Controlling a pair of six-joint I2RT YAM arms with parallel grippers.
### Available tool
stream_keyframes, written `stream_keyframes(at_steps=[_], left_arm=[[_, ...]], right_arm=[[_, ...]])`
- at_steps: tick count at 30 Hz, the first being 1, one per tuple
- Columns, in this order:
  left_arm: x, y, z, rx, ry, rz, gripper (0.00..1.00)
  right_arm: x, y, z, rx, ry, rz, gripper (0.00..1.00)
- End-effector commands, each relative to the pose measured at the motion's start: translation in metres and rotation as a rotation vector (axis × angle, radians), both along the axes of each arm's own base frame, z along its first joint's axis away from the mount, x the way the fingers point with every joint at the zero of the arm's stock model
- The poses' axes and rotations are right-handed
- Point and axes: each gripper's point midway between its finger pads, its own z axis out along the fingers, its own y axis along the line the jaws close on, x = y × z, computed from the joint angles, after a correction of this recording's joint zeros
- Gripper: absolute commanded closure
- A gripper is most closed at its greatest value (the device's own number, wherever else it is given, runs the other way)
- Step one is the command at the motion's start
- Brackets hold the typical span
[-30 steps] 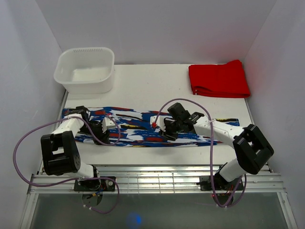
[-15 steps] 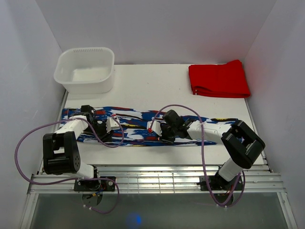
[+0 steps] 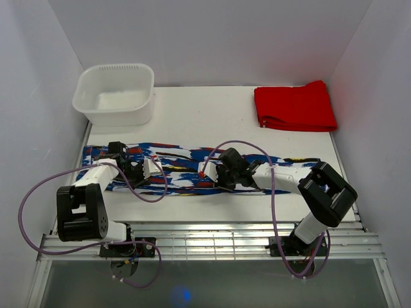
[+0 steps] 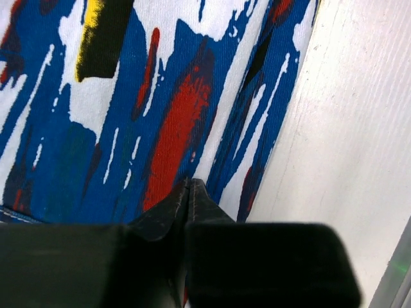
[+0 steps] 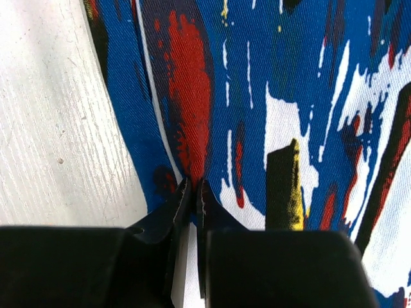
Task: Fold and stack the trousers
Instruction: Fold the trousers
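The trousers (image 3: 183, 163), in a busy blue, white and red print, lie flat as a long strip across the near part of the table. My left gripper (image 3: 145, 170) is down on their left part. In the left wrist view its jaws (image 4: 189, 183) are pressed together on the printed cloth (image 4: 128, 96) near its edge. My right gripper (image 3: 209, 174) sits on the strip's middle. In the right wrist view its fingertips (image 5: 193, 183) pinch a small pucker of the cloth (image 5: 289, 77) beside the edge, with bare table to the left.
A white plastic basin (image 3: 115, 93) stands at the back left. A plain red folded garment (image 3: 294, 107) lies at the back right. The white table (image 3: 205, 115) runs between them, with walls close on both sides and a metal rail along the near edge.
Both grippers have gone from partly open to shut on the cloth. The right arm first slid left and lower along the strip. The left gripper shifted slightly.
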Motion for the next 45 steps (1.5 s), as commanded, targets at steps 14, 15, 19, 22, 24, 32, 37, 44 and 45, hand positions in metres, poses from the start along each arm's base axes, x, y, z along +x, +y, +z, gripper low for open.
stream_keyframes(at_steps=[14,15,19,22,24,32,37,44,45], left_arm=[[-0.004,-0.008,0.029,-0.029,-0.081,-0.044,0.66],[-0.005,-0.007,0.025,-0.025,-0.081,-0.044,0.63],[0.001,-0.004,0.018,-0.006,-0.111,-0.035,0.57],[0.005,-0.002,0.011,0.006,-0.107,-0.023,0.56],[0.005,-0.001,0.006,0.009,-0.094,-0.018,0.57],[0.002,0.001,0.001,0.024,-0.074,-0.031,0.80],[-0.006,-0.003,0.008,0.005,-0.065,-0.058,1.00],[-0.009,-0.009,0.029,-0.024,-0.084,-0.069,1.00],[-0.009,-0.009,0.030,-0.024,-0.082,-0.071,1.00]], right_arm=[[0.002,0.006,0.026,0.052,-0.022,0.002,0.92],[0.002,0.006,0.026,0.051,-0.022,0.001,0.92],[0.001,0.007,0.032,0.070,-0.023,0.000,0.92],[0.000,0.007,0.038,0.089,-0.026,0.001,0.92],[-0.001,0.007,0.040,0.091,-0.028,0.001,0.92],[0.000,0.008,0.038,0.089,-0.018,-0.001,0.92],[0.000,0.005,0.029,0.060,-0.006,-0.006,0.92],[0.000,0.002,0.022,0.029,0.013,-0.021,0.75],[0.000,0.002,0.022,0.029,0.016,-0.021,0.74]])
